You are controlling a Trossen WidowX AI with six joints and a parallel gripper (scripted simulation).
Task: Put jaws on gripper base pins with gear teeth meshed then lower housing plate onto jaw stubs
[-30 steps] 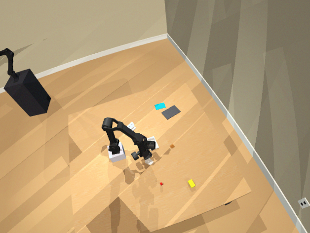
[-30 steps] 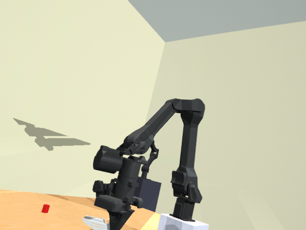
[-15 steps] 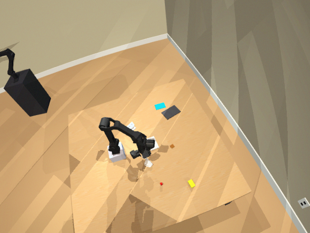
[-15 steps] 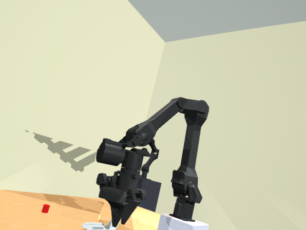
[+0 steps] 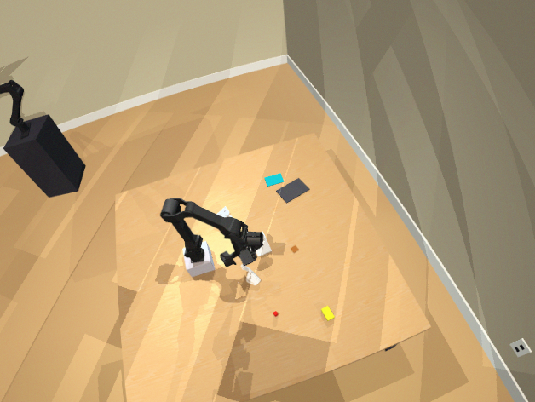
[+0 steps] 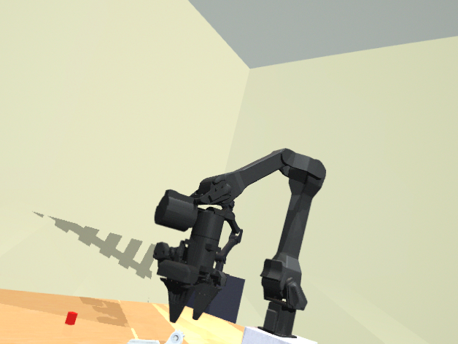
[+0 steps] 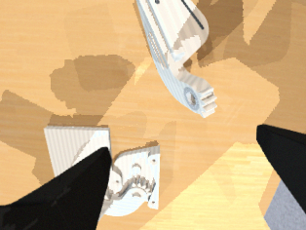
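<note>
Plainly, the gripper (image 5: 237, 259) (image 6: 184, 319) (image 7: 181, 142) stands wide apart with nothing between its fingers, tips pointing down above the table (image 5: 371, 294) (image 6: 29, 325) (image 7: 29, 29). A loose white jaw (image 5: 252, 278) (image 6: 144, 341) (image 7: 177, 49) lies under and near it, its toothed end toward the fingers in the wrist view. Also near the gripper is a white part with gear teeth (image 7: 138, 182), beside or joined to a pale ribbed plate (image 7: 73, 141); I can't tell which.

The black arm (image 5: 207, 215) (image 6: 259, 170) rises from a white base block (image 5: 202, 268) (image 6: 255, 335), bends high at the elbow and reaches right in the top view. Farther out sit an orange-brown block (image 5: 294, 249), a red cylinder (image 5: 275, 313) (image 6: 71, 318), a yellow block (image 5: 327, 312), a cyan rectangle (image 5: 273, 180) and a dark slab (image 5: 292, 190).

Pale walls meet in a corner beyond the wooden floor; at far left, a second arm (image 5: 16, 101) (image 6: 233, 240) tops a dark pedestal (image 5: 45, 159) (image 6: 233, 297). Only the wrist view shows the gear teeth clearly; only the top view shows the wall socket (image 5: 520, 347).
</note>
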